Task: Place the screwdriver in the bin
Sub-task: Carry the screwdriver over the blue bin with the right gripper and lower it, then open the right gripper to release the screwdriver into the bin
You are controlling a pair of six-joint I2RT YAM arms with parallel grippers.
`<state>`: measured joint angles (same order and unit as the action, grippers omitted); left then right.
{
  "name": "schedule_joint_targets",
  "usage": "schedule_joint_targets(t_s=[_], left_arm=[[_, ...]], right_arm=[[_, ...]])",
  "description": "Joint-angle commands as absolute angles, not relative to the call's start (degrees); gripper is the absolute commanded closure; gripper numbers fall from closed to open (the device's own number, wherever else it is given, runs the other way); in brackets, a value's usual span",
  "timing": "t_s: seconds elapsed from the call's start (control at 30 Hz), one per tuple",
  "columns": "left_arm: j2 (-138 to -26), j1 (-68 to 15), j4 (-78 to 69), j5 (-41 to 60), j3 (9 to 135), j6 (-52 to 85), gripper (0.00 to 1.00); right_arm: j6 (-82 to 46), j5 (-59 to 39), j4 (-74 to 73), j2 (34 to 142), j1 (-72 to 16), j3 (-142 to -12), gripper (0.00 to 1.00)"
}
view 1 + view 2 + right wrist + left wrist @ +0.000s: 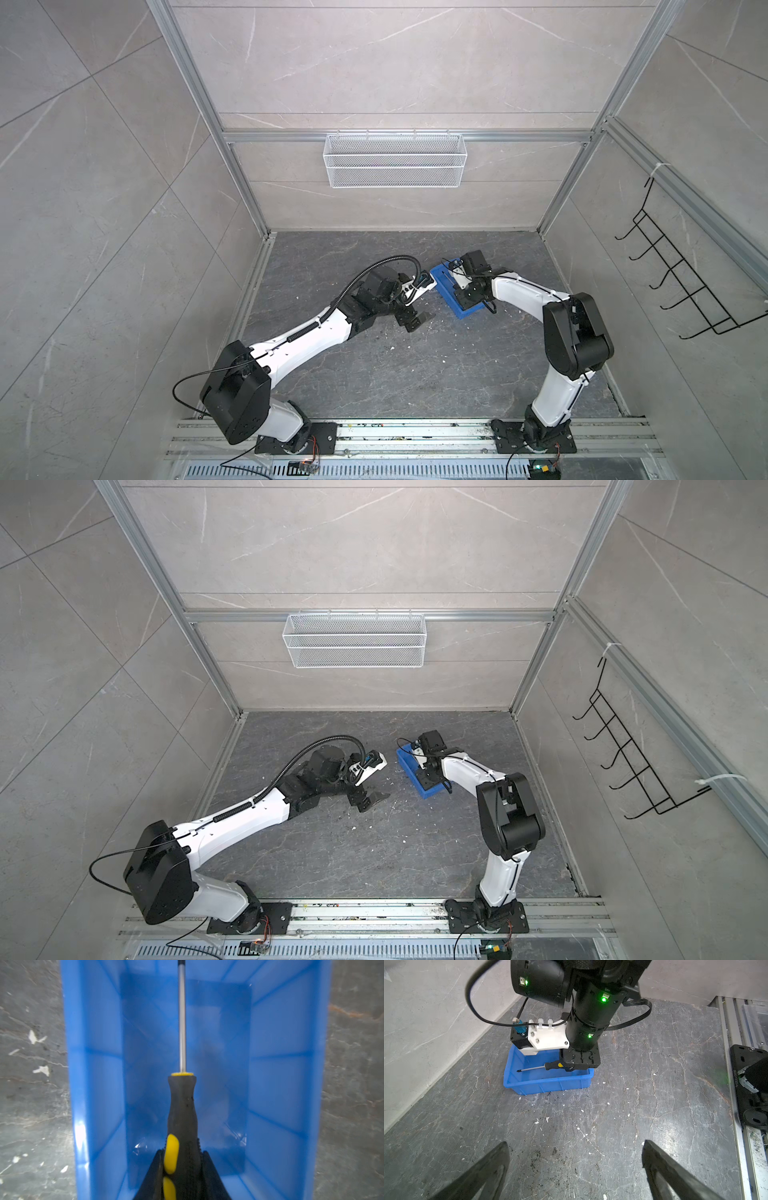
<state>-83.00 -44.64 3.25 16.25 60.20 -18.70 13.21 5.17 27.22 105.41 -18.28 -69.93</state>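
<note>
The right pincer [182,1159] is clamped on the black-and-yellow handle of the screwdriver [182,1101], one finger on each side. The silver shaft points straight ahead along the middle of the blue bin [280,1043], and its tip is cut off at the frame edge. The tool seems to hang above the bin's floor, though blur leaves that unsure. Grey table [31,1105] with white flecks [41,1070] flanks the bin.
</note>
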Motion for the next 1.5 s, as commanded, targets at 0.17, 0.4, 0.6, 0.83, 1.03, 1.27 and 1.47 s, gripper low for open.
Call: schedule_joint_targets(t_s=[0.17, 0.4, 0.6, 0.83, 1.03, 1.27, 1.47], left_arm=[[-82.9, -44.8, 1.1, 15.8, 59.8, -18.9, 0.00], [-82.4, -44.9, 0.7, 15.5, 59.4, -18.7, 0.00], [-82.1, -44.8, 0.0, 15.1, 59.0, -18.3, 0.00], [-81.2, -44.8, -2.4, 13.8, 57.5, -16.7, 0.00], [-78.0, -44.2, -7.4, 10.2, 54.0, -14.5, 0.00], [-73.8, -40.2, -8.9, 8.8, 50.7, -11.6, 0.00], [-69.0, -32.1, -13.9, 8.2, 44.8, -6.9, 0.00]], right_arm=[[13.9, 5.0, 26.9, 108.2, -17.9, -72.1, 0.95], [14.0, 4.9, 25.7, 106.2, -17.6, -71.5, 0.67], [15.0, 4.1, 25.0, 101.8, -17.6, -70.0, 0.42], [14.4, 3.4, 23.0, 94.5, -16.9, -67.2, 0.19], [11.4, -1.9, 16.1, 85.4, -14.5, -61.2, 0.01], [7.5, -2.8, 5.6, 73.5, -11.4, -51.0, 0.01], [4.2, -1.9, -7.2, 63.1, -8.4, -38.9, 0.01]])
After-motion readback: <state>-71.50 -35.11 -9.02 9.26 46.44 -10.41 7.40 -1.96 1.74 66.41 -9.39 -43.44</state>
